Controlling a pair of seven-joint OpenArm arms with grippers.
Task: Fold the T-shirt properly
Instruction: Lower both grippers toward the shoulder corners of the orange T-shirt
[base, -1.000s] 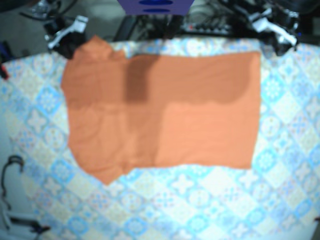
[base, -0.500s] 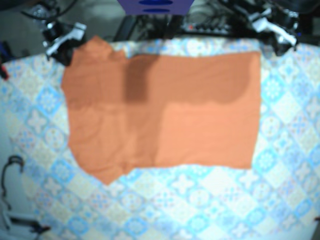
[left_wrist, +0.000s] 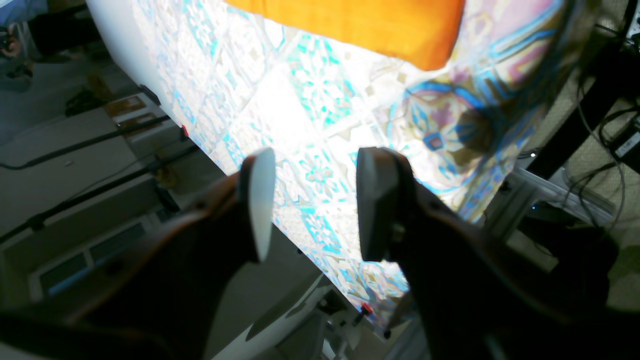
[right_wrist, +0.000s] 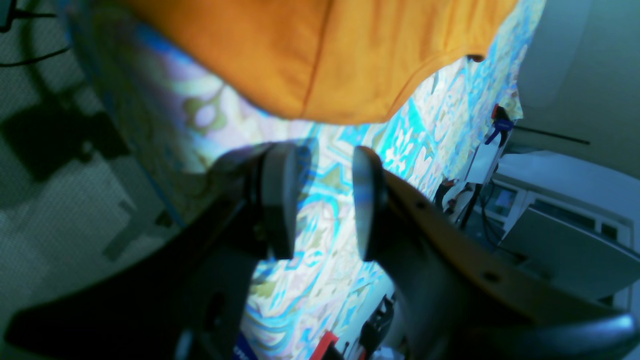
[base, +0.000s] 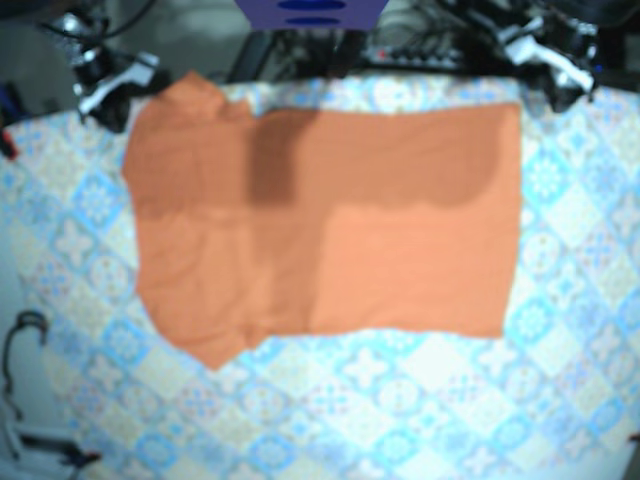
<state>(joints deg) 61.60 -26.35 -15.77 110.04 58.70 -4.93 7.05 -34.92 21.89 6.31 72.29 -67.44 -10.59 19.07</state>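
The orange T-shirt (base: 320, 220) lies flat and partly folded across the patterned tablecloth (base: 400, 400), with a sleeve point at its near left. My left gripper (base: 545, 58) hovers past the shirt's far right corner, open and holding nothing; the left wrist view shows the left gripper (left_wrist: 310, 200) above bare cloth, with the shirt's corner (left_wrist: 380, 25) ahead. My right gripper (base: 110, 85) sits off the far left corner, open and apart from the fabric. In the right wrist view the right gripper (right_wrist: 320, 195) is empty, the shirt's edge (right_wrist: 325, 60) just beyond it.
Cables and dark equipment (base: 420, 35) crowd the table's far edge. A black cable loop (base: 25, 335) lies at the left edge. A blue object (base: 310, 12) stands at the far middle. Patterned cloth shows bare along the near side.
My right gripper has drawn back to the left, away from the shirt's far left corner. The left gripper and the shirt have stayed where they were.
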